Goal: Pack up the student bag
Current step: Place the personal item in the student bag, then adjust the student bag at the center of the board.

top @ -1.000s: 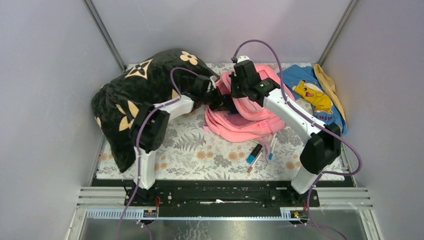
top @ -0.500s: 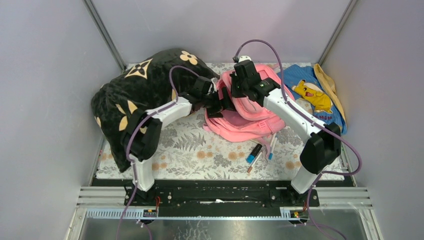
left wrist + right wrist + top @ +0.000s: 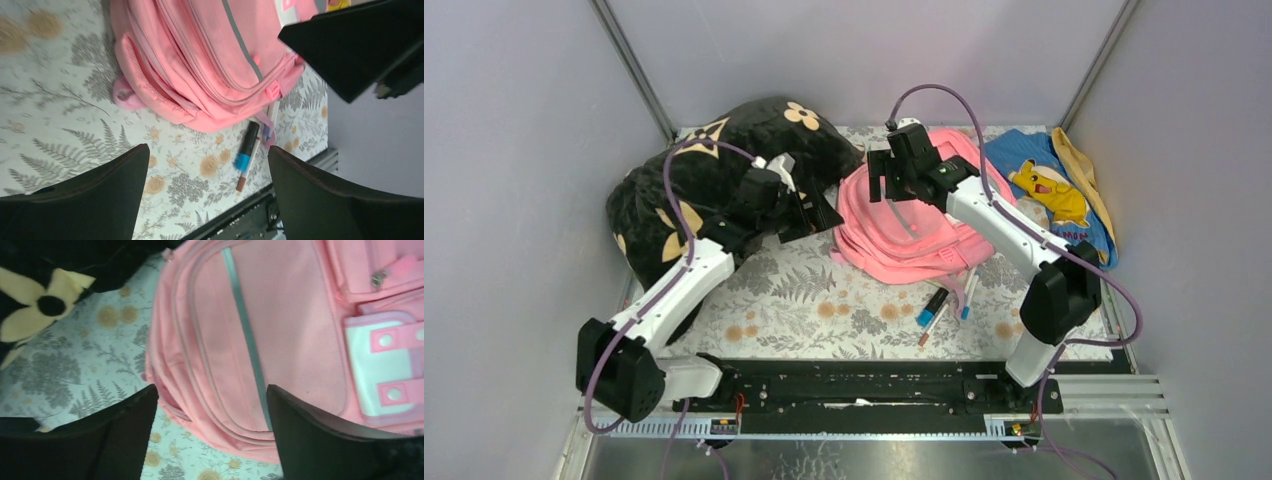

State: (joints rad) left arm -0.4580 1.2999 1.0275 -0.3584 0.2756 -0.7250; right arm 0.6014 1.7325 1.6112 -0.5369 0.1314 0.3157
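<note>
Far left, the black pillow [image 3: 714, 170] with tan flowers slumps against the wall, out of play. Next over, the left hand [image 3: 819, 212] hangs just off the bag's left edge, fingers spread wide and nothing between them. Its wrist view looks straight through the gap to the floral bench [image 3: 804, 300].

Centre stage, the student bag [image 3: 904, 245] lies flat on the bench, front patch up, and the main zip is still undone, its flap just fallen shut. The right hand [image 3: 886, 183] hovers above its upper left part, also splayed and empty, with pink fabric filling the space between its fingers [image 3: 125, 440].

Just below the bag's lower right corner, a few pens [image 3: 936, 305] lie loose on the bench, one of them blue-capped, so I'd say the packing isn't finished. Far right sits the blue cloth [image 3: 1049, 190] with its yellow cartoon figure.

This reads as a pause between grips. The next move probably calls for one hand to pinch a zip pull or hold a pocket open. The other would then drop to the pens, squaring up along their length.
</note>
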